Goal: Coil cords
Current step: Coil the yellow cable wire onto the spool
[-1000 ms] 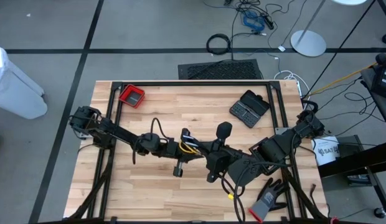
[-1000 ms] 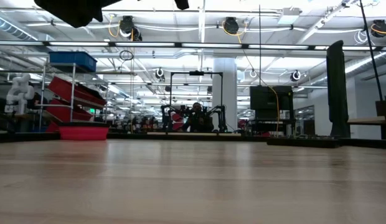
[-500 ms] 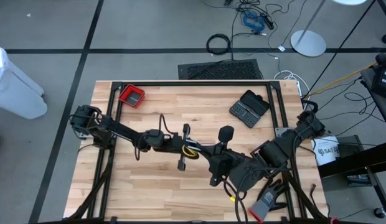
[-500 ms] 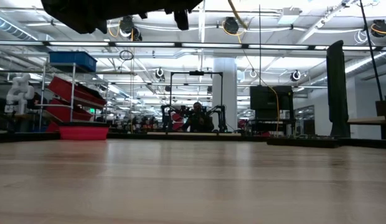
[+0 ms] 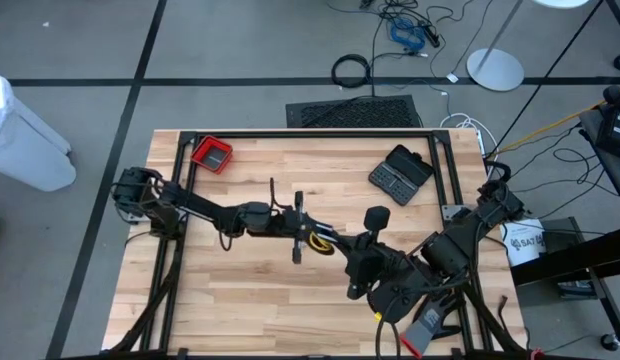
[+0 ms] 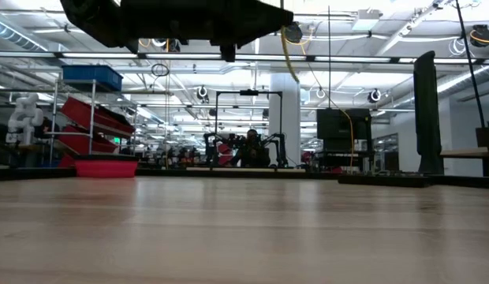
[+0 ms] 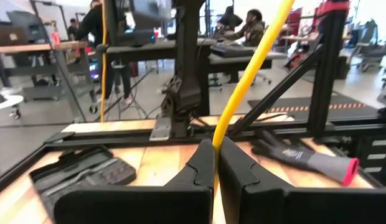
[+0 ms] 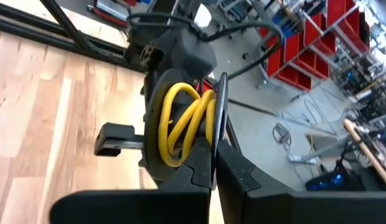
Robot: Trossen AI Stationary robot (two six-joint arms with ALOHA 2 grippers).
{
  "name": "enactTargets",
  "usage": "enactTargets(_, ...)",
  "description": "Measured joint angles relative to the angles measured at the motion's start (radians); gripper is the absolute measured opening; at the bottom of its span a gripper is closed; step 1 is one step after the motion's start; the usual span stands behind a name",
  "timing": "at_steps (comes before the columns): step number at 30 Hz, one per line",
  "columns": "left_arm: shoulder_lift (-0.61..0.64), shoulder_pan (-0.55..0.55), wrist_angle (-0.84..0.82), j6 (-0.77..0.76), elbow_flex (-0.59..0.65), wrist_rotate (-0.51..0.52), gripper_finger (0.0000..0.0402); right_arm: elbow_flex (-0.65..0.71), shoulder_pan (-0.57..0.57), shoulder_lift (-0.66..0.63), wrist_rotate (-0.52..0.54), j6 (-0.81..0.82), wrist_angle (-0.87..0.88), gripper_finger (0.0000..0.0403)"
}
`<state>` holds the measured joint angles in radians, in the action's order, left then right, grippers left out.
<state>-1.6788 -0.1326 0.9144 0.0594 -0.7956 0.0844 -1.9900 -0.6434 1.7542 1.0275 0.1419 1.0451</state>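
The yellow cord (image 5: 321, 238) hangs in loops (image 8: 180, 121) above the middle of the table, between my two grippers. The black rim of a spool runs beside those loops. My left gripper (image 5: 312, 234) reaches in level from the table's left and is shut on the yellow cord (image 7: 243, 81). My right gripper (image 5: 339, 246) comes from the table's right and is shut on the spool's black rim. In the low view a yellow strand (image 6: 285, 47) hangs below the dark arms, clear of the table top. My left gripper pinches a single strand of the yellow cord (image 7: 216, 138) between its two fingertips, coming level from the table's left. The strand rises slanting away from the fingers, clear of the table. My right gripper pinches the spool's black rim between its two fingers, slanting down from the table's right. The loops stand up beyond the fingertips, lifted clear of the table.
A red tray (image 5: 212, 153) sits at the far left and an open black case (image 5: 400, 172) at the far right. A grey-black glove with a red cuff (image 5: 430, 322) lies at the near right edge. A black frame (image 5: 310, 133) borders the table.
Both grippers have carried the cord a little lower, staying shut. The right gripper has also drawn toward the near edge and turned at the wrist. In the low view the arms and yellow strand have sunk farther into the picture.
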Motion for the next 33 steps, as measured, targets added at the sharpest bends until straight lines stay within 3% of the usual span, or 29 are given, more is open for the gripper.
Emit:
enactTargets(7,0.072,0.032,-0.125,0.002,0.001,0.007,0.0004,0.0,-0.001,0.0,-0.006,0.102,0.095,0.0)
enactTargets(17,0.304,0.049,-0.483,0.006,0.002,0.044,0.0004,0.0,0.0,0.0,-0.034,0.192,0.193,0.0)
enactTargets(26,0.413,-0.002,-0.559,-0.002,0.002,0.047,0.0004,0.001,0.0,0.0,-0.054,0.206,0.195,0.0)
enactTargets(33,0.469,-0.043,-0.561,-0.028,0.002,0.011,0.0003,0.078,0.024,0.0,-0.032,0.213,0.182,0.0)
